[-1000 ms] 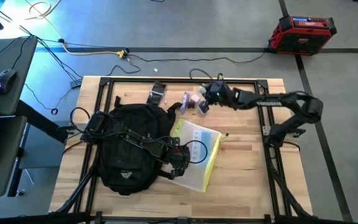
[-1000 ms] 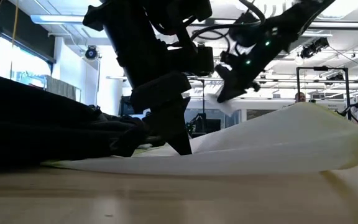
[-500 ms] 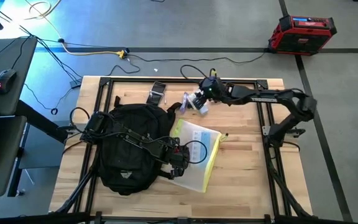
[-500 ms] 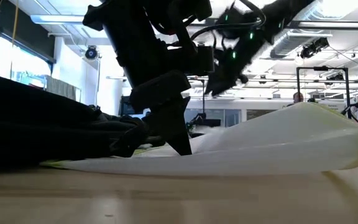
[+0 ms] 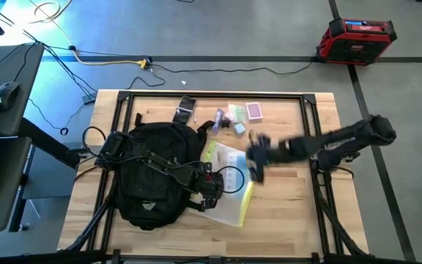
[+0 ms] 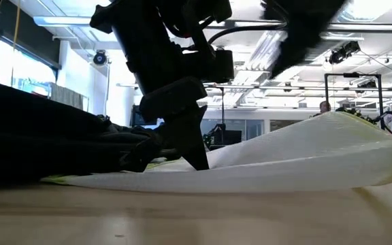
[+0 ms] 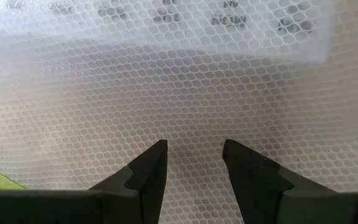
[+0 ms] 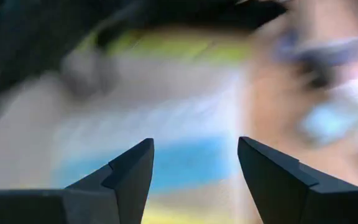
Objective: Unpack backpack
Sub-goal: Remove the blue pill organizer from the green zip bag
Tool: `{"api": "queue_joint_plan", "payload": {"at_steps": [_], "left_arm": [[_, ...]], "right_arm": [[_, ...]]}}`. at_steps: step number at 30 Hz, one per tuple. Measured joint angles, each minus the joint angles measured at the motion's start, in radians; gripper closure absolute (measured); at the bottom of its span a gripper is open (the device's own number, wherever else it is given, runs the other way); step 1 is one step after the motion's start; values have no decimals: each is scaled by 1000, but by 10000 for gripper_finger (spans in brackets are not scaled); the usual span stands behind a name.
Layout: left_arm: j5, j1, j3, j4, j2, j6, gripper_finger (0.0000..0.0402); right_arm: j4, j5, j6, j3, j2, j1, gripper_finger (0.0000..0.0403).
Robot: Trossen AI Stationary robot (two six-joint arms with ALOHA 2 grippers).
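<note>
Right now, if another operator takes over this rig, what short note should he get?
Left pincer: open, empty, down on the mesh pouch beside the backpack.
Right pincer: open, empty, in the air over the pouch's far corner.
Done: pouch is out, lying on the table against the backpack; several small items lie at the far edge.
Left: I cannot tell what is inside the backpack; check it.

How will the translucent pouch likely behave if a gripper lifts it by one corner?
The pouch will probably flop: in the low view it bows upward rather than lying flat. Its mesh skin looks thin, so it is likely light. Contents may slide.
</note>
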Motion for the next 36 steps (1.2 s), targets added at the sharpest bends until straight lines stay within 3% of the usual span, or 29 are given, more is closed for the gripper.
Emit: {"api": "queue_joint_plan", "payload": {"at_steps": [3, 7, 12, 15, 19, 24, 27, 32, 36], "left_arm": [[9, 0, 0, -1, 0, -1, 257], [10, -1, 0, 0, 0, -1, 257], [11, -1, 0, 0, 0, -2, 257], [12, -1, 0, 1, -1, -2, 257], [-2, -1, 3, -40, -12, 0, 257], [-173, -1, 6, -145, -35, -20, 257], [-222, 9, 1, -174, -35, -28, 257], [-178, 21, -5, -73, -34, -13, 257], [-50, 16, -5, 99, -34, 54, 257]], "right_arm": [[83, -2, 163, -110, 4, 181, 183], [385, 25, 387, -278, 5, 379, 183], [721, 168, 432, -415, 49, 520, 183], [848, 181, 407, -429, 100, 539, 183], [842, 205, 376, -420, 162, 527, 183], [824, 349, 390, -416, 215, 493, 183], [826, 391, 392, -416, 219, 469, 183], [793, 380, 434, -416, 219, 433, 183], [733, 342, 465, -415, 219, 427, 183]]}}
